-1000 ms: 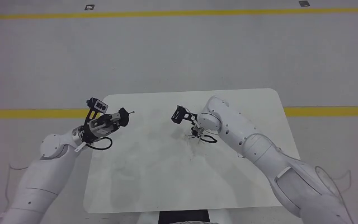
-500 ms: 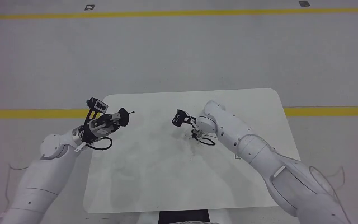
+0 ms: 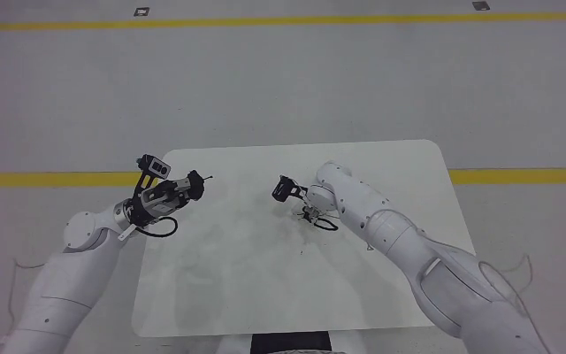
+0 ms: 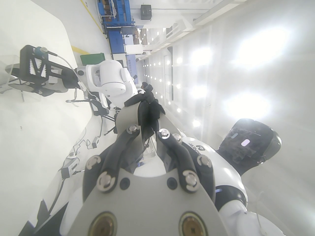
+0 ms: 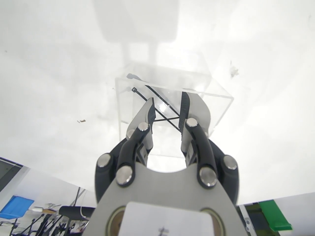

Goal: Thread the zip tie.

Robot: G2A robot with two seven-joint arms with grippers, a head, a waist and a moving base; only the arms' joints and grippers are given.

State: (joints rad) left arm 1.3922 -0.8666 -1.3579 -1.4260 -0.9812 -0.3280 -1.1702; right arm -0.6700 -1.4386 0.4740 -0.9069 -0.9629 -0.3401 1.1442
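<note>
Right wrist view: right gripper, jaws apart, at clear box containing crossed zip ties. Left gripper clenches black item.

Table: one. Clear box on it: one. Black zip ties inside the box: at least two, crossed; the exact count cannot be confirmed. End effectors: two, left end effector and right end effector. Black strip gripped by the left: one.

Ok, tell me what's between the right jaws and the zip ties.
Nothing visible does. The right jaws stand open over the zip ties, which lie crossed in a clear box; its walls stand around them and no lid shows.
</note>
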